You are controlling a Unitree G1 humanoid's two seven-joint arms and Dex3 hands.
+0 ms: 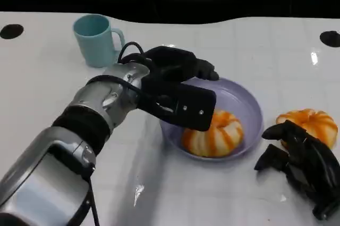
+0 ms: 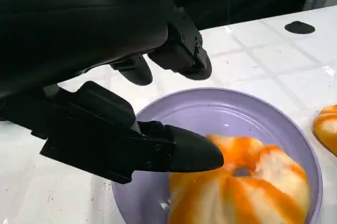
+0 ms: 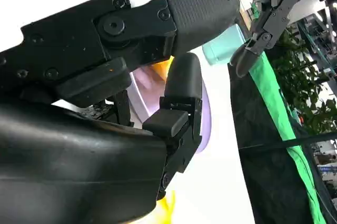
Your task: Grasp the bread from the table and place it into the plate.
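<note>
**Bread in the plate, left hand spread above it**

White table (image 1: 223, 199), black backdrop. The left hand (image 1: 178, 85) hovers over the plate's (image 1: 249, 103) 9 o'clock rim, fingers apart, holding nothing. One bread (image 1: 212, 135) lies inside the plate. At 3 o'clock, a second bread (image 1: 311, 125) sits beside the right hand (image 1: 300, 165), released, fingers loosely apart. A teal mug (image 1: 98, 40) stands at 10 o'clock.

Teal mug (image 1: 97, 40), white table (image 1: 53, 77)

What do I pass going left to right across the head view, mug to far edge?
Blue mug → left hand → purple plate holding one bread → second bread on the table, with the right hand below it.
</note>
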